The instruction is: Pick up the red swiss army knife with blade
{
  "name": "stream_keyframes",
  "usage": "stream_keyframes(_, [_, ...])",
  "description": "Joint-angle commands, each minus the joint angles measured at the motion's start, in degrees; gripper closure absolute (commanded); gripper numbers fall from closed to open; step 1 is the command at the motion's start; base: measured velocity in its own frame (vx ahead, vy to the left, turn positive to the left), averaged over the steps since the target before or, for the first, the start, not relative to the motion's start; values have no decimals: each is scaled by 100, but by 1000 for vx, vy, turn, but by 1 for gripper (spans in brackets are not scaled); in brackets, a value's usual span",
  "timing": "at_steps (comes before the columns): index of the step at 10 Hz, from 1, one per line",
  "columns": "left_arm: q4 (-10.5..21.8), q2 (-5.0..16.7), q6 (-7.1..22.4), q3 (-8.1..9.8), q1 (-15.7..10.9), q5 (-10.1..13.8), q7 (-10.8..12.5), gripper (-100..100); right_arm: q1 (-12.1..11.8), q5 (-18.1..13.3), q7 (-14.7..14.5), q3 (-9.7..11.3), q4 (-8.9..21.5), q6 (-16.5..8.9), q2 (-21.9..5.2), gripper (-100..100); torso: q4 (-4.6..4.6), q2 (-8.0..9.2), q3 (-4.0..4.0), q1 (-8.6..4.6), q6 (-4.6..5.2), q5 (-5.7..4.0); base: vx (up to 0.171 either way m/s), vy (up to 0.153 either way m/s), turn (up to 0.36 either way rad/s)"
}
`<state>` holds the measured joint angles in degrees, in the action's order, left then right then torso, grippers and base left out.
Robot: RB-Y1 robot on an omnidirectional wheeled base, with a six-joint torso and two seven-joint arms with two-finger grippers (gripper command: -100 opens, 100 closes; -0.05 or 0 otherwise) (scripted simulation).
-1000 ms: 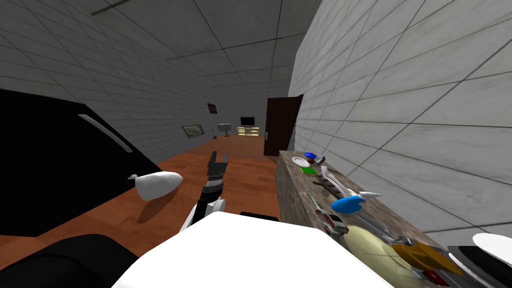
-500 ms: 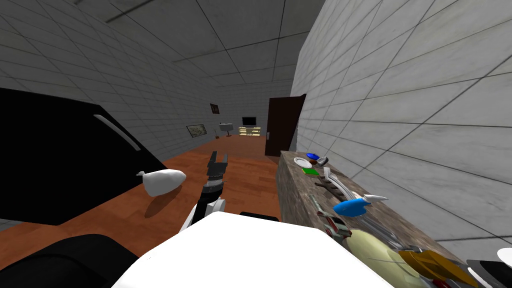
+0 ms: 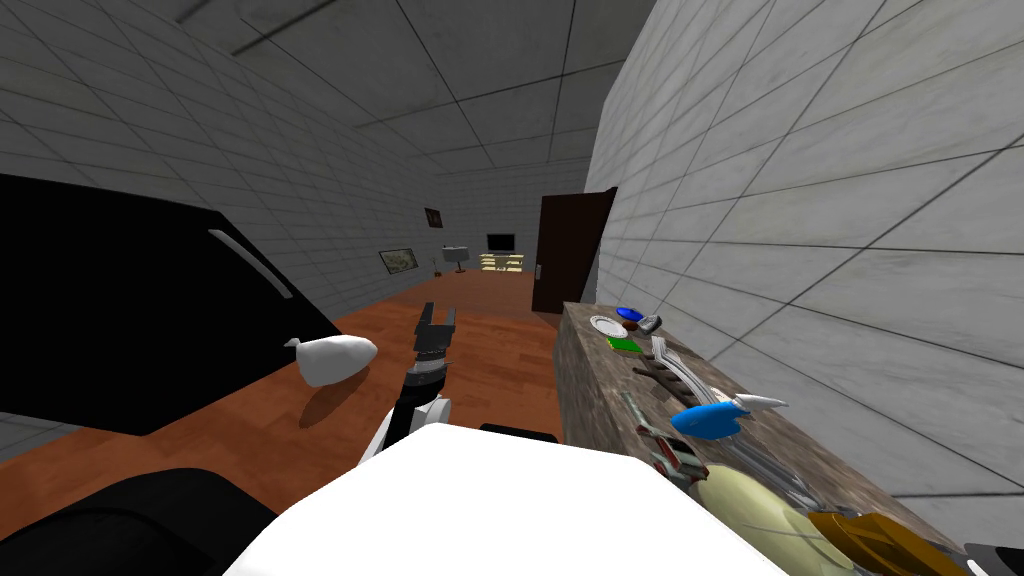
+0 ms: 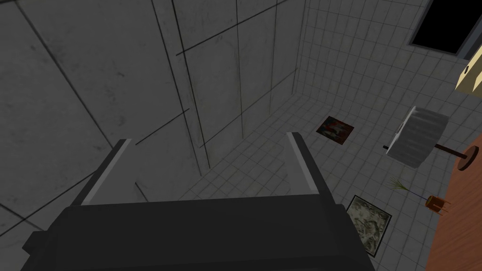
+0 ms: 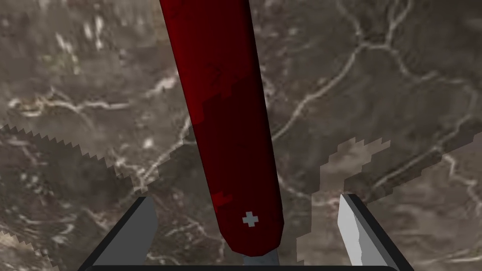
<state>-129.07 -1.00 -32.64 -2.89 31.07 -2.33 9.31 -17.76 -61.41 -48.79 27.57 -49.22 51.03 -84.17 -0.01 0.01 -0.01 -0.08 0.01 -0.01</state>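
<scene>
Squarely between the right gripper's [image 5: 245,198] parted fingers, the smooth, round-ended red knife [image 5: 221,108] lies on veined brown marble [image 5: 376,94], touching neither; the left gripper's [image 4: 209,138] fingers also stand apart

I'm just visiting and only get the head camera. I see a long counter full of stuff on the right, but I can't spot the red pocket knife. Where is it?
Observer: The right wrist camera has it. The red knife lies on the brown marbled counter, right ahead of the right gripper.
Operator: Has it been grabbed?
Observer: No. The fingers stand open, one on each side of the knife's end with the white cross, and neither touches it.
Operator: And the other arm?
Observer: The left gripper is open too and holds nothing.
</scene>
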Motion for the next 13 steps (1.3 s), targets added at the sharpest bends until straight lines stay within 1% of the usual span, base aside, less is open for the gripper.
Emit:
stream_keyframes(1, [0, 0, 0, 0, 0, 0, 0, 0, 0, 0, 0, 0, 0, 0, 0, 100, 0, 0, 0, 0, 0, 0, 0, 0, 0])
stream_keyframes(5, [0, 0, 0, 0, 0, 0, 0, 0, -1, -3, -4, 2, 0, 2, -1, 100, 0, -2, -1, -3, 0, -2, 0, 0, 0])
stream_keyframes(6, [0, 0, 0, 0, 0, 0, 0, 0, -1, -3, -3, 2, 0, 2, -1, 0, 0, -2, -1, -3, 0, -2, 0, 0, 0])
stream_keyframes(7, [0, 0, 0, 0, 0, 0, 0, 0, 136, -290, 23, -230, 39, 189, 90, 100, 0, -2, -1, -3, 0, -2, 5, 3, -99])
stream_keyframes(8, [0, 0, 0, 0, 0, 0, 0, 0, 136, -312, 23, -230, 39, 189, 90, 100, 2, -3, 0, -1, 3, 0, 7, 7, -67])
stream_keyframes(9, [0, 0, 0, 0, 0, 0, 0, 0, 299, -547, 36, -460, 104, 385, 199, 100, 1, -3, -1, 1, 0, -1, 8, 8, -104])
stream_keyframes(10, [0, 0, 0, 0, 0, 0, 0, 0, 299, -675, 36, -460, 104, 385, 199, 100, 3, -5, -1, 2, 0, 0, 9, 8, -36])
stream_keyframes(11, [0, 0, 0, 0, 0, 0, 0, 0, 462, -883, 49, -691, 170, 581, 309, 100, 2, -4, -1, 3, 1, 2, 9, 4, -99])
stream_keyframes(12, [0, 0, 0, 0, 0, 0, 0, 0, 462, -1021, 49, -691, 170, 581, 309, 100, 4, -3, 0, 4, 1, 2, 7, 7, -51])
stream_keyframes(13, [0, 0, 0, 0, 0, 0, 0, 0, 625, -1190, 62, -921, 236, 778, 418, 100, 3, -2, 1, 3, 0, 2, 6, 5, -106])
